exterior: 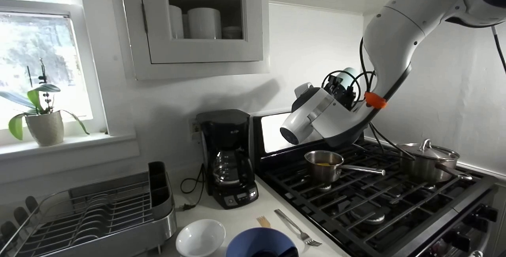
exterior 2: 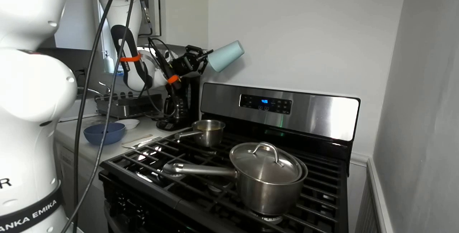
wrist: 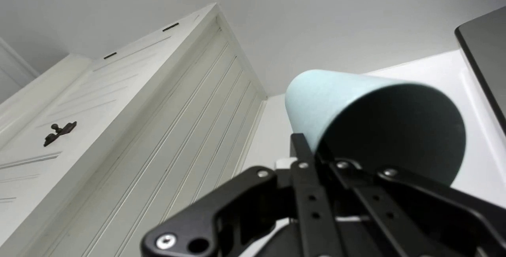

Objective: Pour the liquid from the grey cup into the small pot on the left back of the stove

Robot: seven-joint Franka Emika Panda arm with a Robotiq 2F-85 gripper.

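My gripper [exterior 2: 208, 55] is shut on the wall of the grey cup [exterior 2: 226, 56] at its rim. The cup looks pale blue-grey. It is tipped, its base up and away from the gripper, its mouth toward the gripper and down. In the wrist view the fingers [wrist: 312, 150] pinch the rim and the dark mouth of the cup [wrist: 312, 102] faces the camera. The small pot [exterior: 325, 169] sits on the stove [exterior 2: 315, 114], with something yellowish inside. It also shows in an exterior view [exterior 2: 211, 136], below the cup. No liquid stream is visible.
A lidded steel pot [exterior 2: 269, 197] stands on the grates. A black coffee maker [exterior: 225, 130] stands beside the stove under a wall cabinet [exterior: 205, 53]. A white bowl [exterior: 201, 237], a dark blue bowl [exterior 2: 104, 134], a fork [exterior: 294, 225] and a dish rack [exterior: 95, 225] are on the counter.
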